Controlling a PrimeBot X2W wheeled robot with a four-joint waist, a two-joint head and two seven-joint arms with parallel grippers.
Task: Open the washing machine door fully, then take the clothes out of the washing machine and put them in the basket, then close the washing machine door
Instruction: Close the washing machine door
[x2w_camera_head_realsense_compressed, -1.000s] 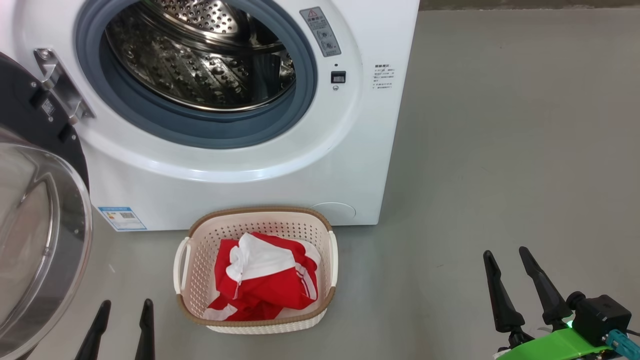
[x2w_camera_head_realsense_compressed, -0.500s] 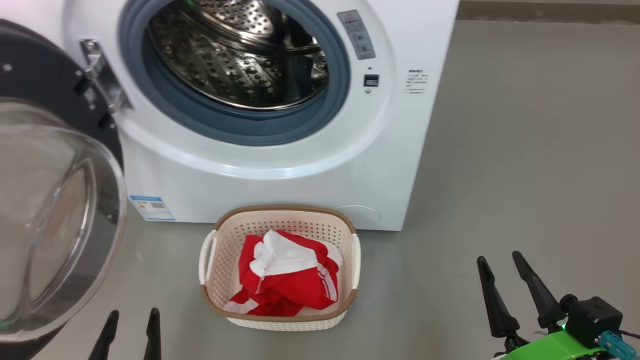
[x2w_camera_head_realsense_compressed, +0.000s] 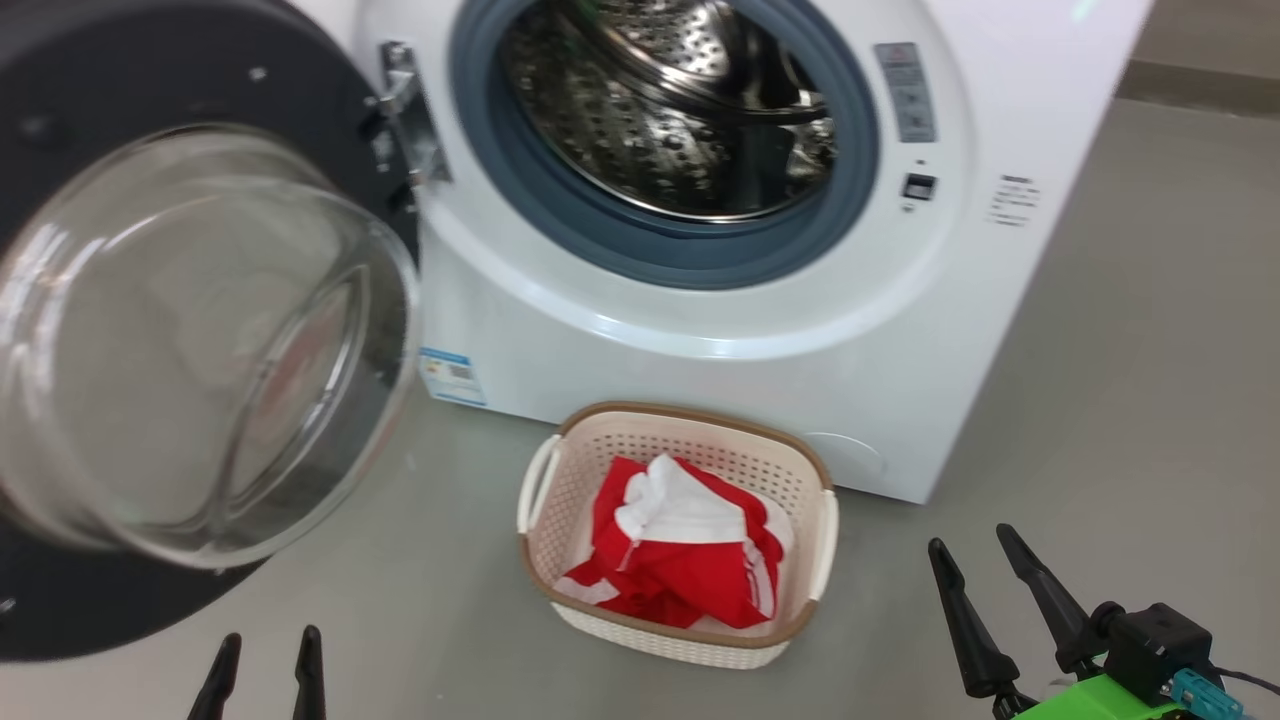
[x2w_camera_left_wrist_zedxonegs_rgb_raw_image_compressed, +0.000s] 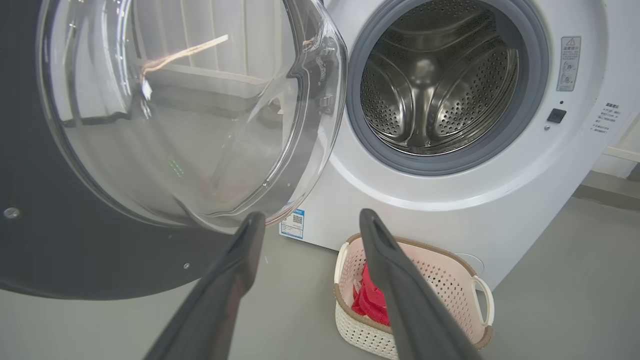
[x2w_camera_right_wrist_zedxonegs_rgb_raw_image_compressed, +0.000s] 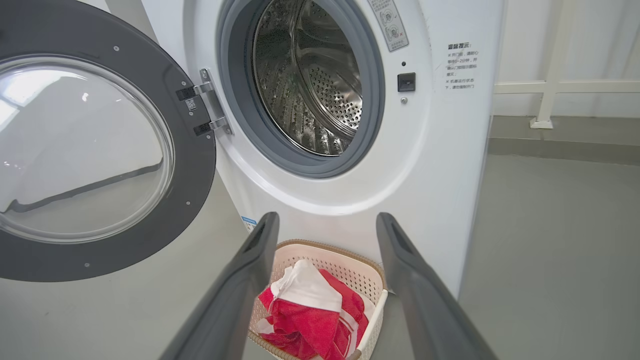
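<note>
The door (x2w_camera_head_realsense_compressed: 200, 330) stood open, clothes (x2w_camera_head_realsense_compressed: 690, 570) lay in the basket (x2w_camera_head_realsense_compressed: 680, 412) — left hand (x2w_camera_head_realsense_compressed: 271, 635) and right hand (x2w_camera_head_realsense_compressed: 969, 538) gaped wide, empty.

Head camera looks steeply down on the washing machine (x2w_camera_head_realsense_compressed: 700, 360), its open door (x2w_camera_head_realsense_compressed: 200, 340) and the basket (x2w_camera_head_realsense_compressed: 650, 640) on the floor (x2w_camera_head_realsense_compressed: 1100, 400); both wrist cameras sit lower, facing forward at the same drum (x2w_camera_head_realsense_compressed: 680, 110), door and basket, left one nearest the door.

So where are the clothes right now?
In the head view the clothes lie in the basket, lower centre, in front of the washing machine and right of its open door.
</note>
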